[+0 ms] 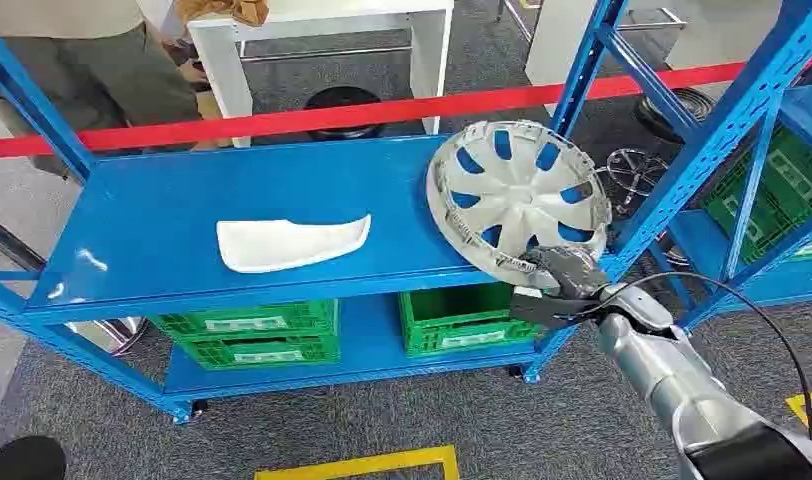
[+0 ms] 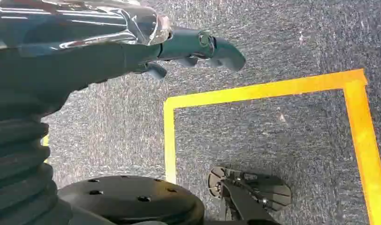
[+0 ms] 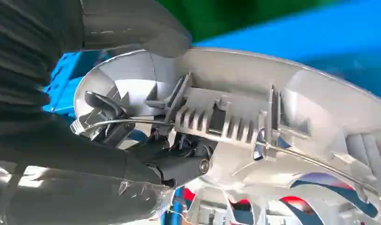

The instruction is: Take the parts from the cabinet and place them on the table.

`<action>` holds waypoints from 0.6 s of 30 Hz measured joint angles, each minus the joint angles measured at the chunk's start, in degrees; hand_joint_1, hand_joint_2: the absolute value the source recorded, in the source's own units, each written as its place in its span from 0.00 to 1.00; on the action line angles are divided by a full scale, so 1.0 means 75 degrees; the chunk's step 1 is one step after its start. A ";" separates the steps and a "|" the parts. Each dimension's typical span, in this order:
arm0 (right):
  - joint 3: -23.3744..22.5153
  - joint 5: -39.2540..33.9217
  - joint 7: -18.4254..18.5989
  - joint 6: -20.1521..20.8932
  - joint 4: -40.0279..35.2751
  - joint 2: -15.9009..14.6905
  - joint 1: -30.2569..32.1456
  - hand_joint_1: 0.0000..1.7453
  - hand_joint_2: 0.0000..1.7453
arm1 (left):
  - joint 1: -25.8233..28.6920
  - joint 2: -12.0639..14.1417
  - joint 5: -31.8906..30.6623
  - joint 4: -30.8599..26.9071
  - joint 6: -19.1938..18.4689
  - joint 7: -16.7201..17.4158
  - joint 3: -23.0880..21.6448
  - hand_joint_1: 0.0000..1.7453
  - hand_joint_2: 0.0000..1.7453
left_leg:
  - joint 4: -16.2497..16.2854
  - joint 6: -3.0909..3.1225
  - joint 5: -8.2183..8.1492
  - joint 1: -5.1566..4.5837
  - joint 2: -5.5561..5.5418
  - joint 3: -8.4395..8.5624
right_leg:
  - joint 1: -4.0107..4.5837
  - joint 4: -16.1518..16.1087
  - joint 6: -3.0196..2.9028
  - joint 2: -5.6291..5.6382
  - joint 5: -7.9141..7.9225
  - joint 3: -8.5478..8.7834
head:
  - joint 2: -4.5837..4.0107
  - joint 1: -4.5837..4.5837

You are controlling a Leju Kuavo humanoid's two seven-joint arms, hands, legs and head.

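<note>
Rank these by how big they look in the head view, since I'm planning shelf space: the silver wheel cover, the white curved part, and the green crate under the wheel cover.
1. wheel cover, held tilted by the right hand
2 and 3. white curved part and green crate: they look alike in size, and the crate is partly hidden by the shelf, so unranked.

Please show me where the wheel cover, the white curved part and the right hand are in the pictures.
wheel cover point(image 1: 517, 190): head view, on its middle hub.
white curved part point(image 1: 290, 243): head view, on its flat middle, lying on the shelf.
right hand point(image 1: 560, 285): head view, on the hand gripping the wheel cover's lower rim.
</note>
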 joint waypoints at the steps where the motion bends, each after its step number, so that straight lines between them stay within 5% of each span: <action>1: -0.0169 -0.0315 -0.0181 0.0041 -0.0076 0.0006 0.0048 0.97 1.00 | 0.0001 0.0012 -0.0012 0.0000 0.0000 0.0000 0.0000 0.00 1.00 | 0.0000 0.0000 0.0000 0.0000 0.0002 0.0000 | 0.0000 0.0000 0.0000 0.0001 0.0000 0.0000 | 0.0000 0.0003; 7: -0.1180 -0.1725 -0.0839 0.0709 -0.0927 0.0070 0.0492 0.97 1.00 | 0.0000 0.0029 -0.0111 0.0000 0.0009 -0.0023 0.0000 0.00 1.00 | 0.0000 -0.0001 -0.0001 0.0000 0.0009 0.0001 | 0.0001 0.0000 0.0000 0.0003 0.0000 -0.0002 | 0.0000 0.0003; 18: -0.2273 -0.2791 -0.0891 0.2090 -0.3349 0.0163 0.1739 0.97 1.00 | 0.0001 0.0093 -0.0312 0.0000 0.0017 -0.0035 -0.0082 0.00 1.00 | -0.0003 -0.0006 -0.0004 0.0000 0.0008 -0.0016 | 0.0002 0.0000 -0.0001 0.0002 -0.0001 -0.0008 | 0.0000 0.0000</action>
